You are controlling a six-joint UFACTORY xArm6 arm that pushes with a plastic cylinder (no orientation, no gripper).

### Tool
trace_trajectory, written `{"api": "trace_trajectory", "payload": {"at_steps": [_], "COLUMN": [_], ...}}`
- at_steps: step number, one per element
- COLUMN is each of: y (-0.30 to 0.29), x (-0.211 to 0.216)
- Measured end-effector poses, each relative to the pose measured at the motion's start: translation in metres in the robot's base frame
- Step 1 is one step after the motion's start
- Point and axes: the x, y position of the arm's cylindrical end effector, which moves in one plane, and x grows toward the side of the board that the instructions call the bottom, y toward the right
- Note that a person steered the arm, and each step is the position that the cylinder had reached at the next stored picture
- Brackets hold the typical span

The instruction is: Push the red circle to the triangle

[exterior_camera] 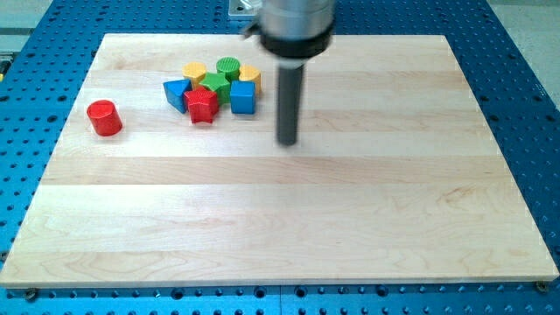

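The red circle [104,117] stands alone near the view's left edge of the wooden board [280,219]. A cluster of blocks lies to its right at the view's top: a blue triangle [177,93], a red block [201,105], a green block [215,85], a green circle [228,66], a blue cube [242,97] and two yellow blocks [194,71] [250,74]. My tip [287,141] rests on the board right of the cluster, about a block's width from the blue cube and far right of the red circle.
The board lies on a blue perforated table [525,105]. The arm's grey mount [296,26] hangs over the board's top edge above the rod.
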Motion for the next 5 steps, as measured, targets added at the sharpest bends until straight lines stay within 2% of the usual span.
{"api": "trace_trajectory", "payload": {"at_steps": [1,2,3,5], "y": [-0.173,-0.258,-0.269,-0.212], "x": [0.005,-0.010,-0.021,-0.038]}}
